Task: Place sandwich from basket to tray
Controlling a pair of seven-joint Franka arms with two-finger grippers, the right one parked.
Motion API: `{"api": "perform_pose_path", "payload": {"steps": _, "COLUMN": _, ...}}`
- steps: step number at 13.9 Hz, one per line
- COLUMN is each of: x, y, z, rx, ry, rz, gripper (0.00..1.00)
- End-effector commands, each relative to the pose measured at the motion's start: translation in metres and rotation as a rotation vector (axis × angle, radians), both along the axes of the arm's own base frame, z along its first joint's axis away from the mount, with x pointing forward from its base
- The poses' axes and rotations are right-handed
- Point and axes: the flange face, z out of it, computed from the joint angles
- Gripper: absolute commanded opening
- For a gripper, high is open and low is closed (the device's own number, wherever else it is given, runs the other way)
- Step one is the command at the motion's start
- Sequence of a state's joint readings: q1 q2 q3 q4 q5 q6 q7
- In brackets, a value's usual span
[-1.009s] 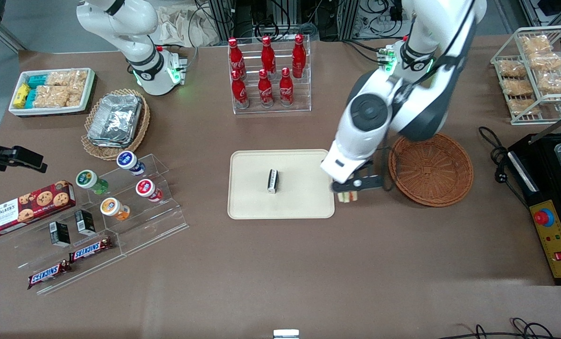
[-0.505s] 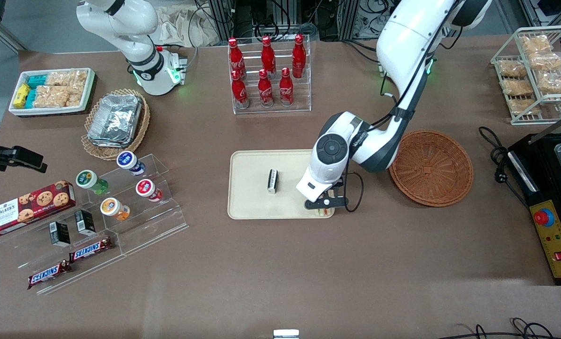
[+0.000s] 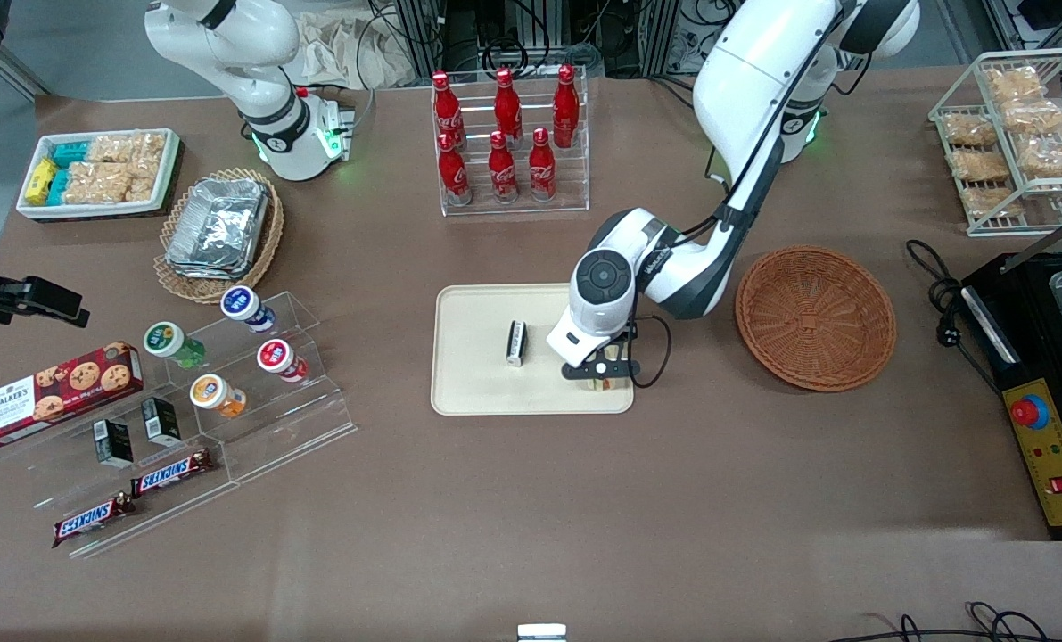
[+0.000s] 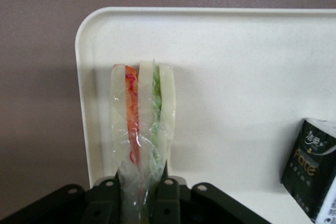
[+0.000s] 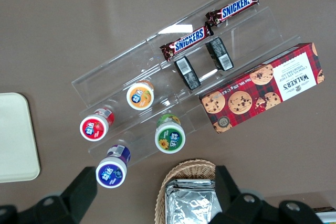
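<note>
My left gripper point(image 3: 600, 373) is shut on the sandwich point(image 4: 142, 116), a clear-wrapped wedge with pale bread and red and green filling stripes. It holds the sandwich over the cream-beige tray point(image 3: 477, 374), near the tray's corner nearest the basket and the front camera point(image 4: 92, 30). In the front view only a sliver of the sandwich point(image 3: 598, 384) shows under the fingers. The reddish-brown wicker basket point(image 3: 816, 316) stands empty beside the tray, toward the working arm's end. In the wrist view the gripper point(image 4: 140, 195) pinches the wrap's tail end.
A small black-and-white bar point(image 3: 516, 343) lies on the tray's middle, also in the wrist view point(image 4: 314, 174). A rack of red bottles point(image 3: 508, 138) stands farther from the camera. A clear stand with jars point(image 3: 227, 366) and a lacy basket of foil trays point(image 3: 218, 232) lie toward the parked arm's end.
My gripper has carried the sandwich from the gap between basket and tray to over the tray's near corner, then a little further in over the tray.
</note>
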State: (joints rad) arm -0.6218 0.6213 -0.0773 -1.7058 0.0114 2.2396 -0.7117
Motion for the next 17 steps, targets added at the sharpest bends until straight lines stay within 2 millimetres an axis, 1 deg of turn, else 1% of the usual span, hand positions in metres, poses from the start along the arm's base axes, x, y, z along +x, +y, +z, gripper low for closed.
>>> {"api": "perform_pose_path", "payload": {"steps": 1, "x": 0.003, "y": 0.005, "z": 0.008, "rx": -0.004, "ry": -0.028, "rz": 0.014, "gripper": 1.00}}
{"api": "perform_pose_path", "payload": {"steps": 4, "x": 0.005, "y": 0.008, "z": 0.016, "rx": 0.004, "ry": -0.027, "rz": -0.004, "gripper": 1.00}}
{"api": "perform_pose_path", "payload": {"steps": 5, "x": 0.009, "y": 0.010, "z": 0.027, "rx": -0.001, "ry": -0.040, "rz": 0.001, "gripper": 1.00}}
{"api": "perform_pose_path", "payload": {"steps": 6, "x": 0.015, "y": 0.014, "z": 0.046, "rx": -0.014, "ry": -0.062, "rz": 0.017, "gripper": 1.00}}
{"api": "perform_pose_path", "payload": {"steps": 7, "x": 0.026, "y": 0.026, "z": 0.070, "rx": -0.028, "ry": -0.082, "rz": 0.050, "gripper": 1.00}}
{"api": "perform_pose_path", "payload": {"steps": 9, "x": 0.053, "y": 0.068, "z": 0.119, "rx": -0.041, "ry": -0.109, "rz": 0.116, "gripper": 1.00}}
{"api": "perform_pose_path", "payload": {"steps": 11, "x": 0.065, "y": 0.096, "z": 0.164, "rx": -0.037, "ry": -0.104, "rz": 0.174, "gripper": 1.00}}
{"api": "perform_pose_path", "payload": {"steps": 12, "x": 0.068, "y": 0.116, "z": 0.191, "rx": -0.033, "ry": -0.102, "rz": 0.199, "gripper": 1.00}}
{"api": "perform_pose_path", "payload": {"steps": 14, "x": 0.067, "y": 0.159, "z": 0.244, "rx": -0.034, "ry": -0.117, "rz": 0.252, "gripper": 1.00}}
{"api": "perform_pose_path", "payload": {"steps": 15, "x": 0.061, "y": 0.170, "z": 0.264, "rx": -0.027, "ry": -0.114, "rz": 0.261, "gripper": 1.00}}
{"api": "perform_pose_path", "payload": {"steps": 16, "x": 0.058, "y": 0.193, "z": 0.285, "rx": -0.020, "ry": -0.116, "rz": 0.266, "gripper": 1.00}}
{"api": "perform_pose_path", "payload": {"steps": 17, "x": 0.053, "y": 0.211, "z": 0.302, "rx": -0.015, "ry": -0.112, "rz": 0.238, "gripper": 1.00}}
